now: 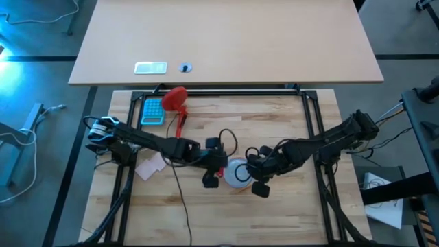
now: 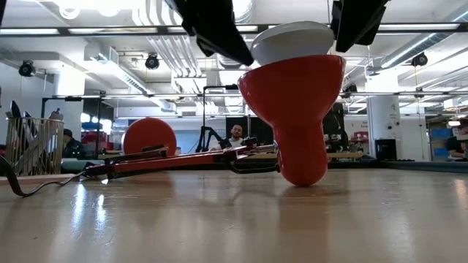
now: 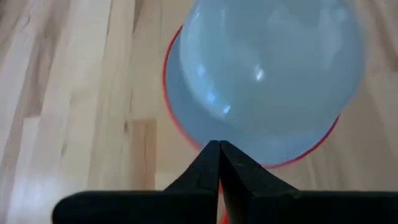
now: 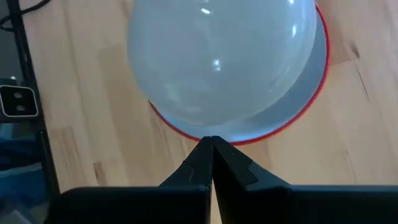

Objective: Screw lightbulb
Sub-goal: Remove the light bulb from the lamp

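Note:
The red lamp shade stands on its narrow end on the table's middle, open side up. The white lightbulb sits in it, its dome rising above the rim; its screw base is hidden inside. It also shows in the left wrist view and the right wrist view. My left gripper is shut at the shade's left rim. My right gripper is shut at the shade's right rim. My left gripper has its two fingertips together at the shade's rim on the shade's left side; whether they hold it, I cannot tell. It comes slanting down from the table's left. My right gripper's shut fingertips end at the shade's rim on its right side; whether they touch or hold it, I cannot tell.
The lamp's red base and jointed red arm lie on the table behind the shade, with a black cord. A blue flat device and paper slips lie at the left. A person sits in the room beyond.

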{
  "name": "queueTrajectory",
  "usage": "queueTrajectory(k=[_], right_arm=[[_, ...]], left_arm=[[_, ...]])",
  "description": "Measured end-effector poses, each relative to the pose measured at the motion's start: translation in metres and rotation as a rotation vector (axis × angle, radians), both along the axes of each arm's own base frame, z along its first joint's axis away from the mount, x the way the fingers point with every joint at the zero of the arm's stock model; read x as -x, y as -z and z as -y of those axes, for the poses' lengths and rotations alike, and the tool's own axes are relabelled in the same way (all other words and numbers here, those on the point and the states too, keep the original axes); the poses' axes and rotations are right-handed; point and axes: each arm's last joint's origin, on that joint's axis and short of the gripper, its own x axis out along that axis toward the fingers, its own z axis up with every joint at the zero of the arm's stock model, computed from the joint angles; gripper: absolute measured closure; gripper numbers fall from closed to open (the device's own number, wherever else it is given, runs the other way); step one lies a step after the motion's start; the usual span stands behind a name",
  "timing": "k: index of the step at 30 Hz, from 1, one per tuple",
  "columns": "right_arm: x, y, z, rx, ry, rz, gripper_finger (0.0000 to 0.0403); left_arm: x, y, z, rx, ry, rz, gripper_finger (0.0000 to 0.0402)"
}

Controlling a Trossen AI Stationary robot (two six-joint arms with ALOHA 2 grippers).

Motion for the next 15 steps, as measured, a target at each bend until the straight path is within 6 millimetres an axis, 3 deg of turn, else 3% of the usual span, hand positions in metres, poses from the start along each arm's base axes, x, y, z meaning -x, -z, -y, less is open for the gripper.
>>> queueTrajectory(k=[5, 15], right_arm=[[-0.001, 0.001, 0.002, 0.017, 0.007, -0.003, 0.0403], [0.005, 0.001, 0.030, 0.101, 0.112, -0.117, 0.0403]], left_arm=[[-0.002, -0.003, 0.009, 0.032, 0.039, 0.048, 0.0401], [0.008, 0.002, 0.023, 0.107, -0.009, -0.028, 0.0401]])
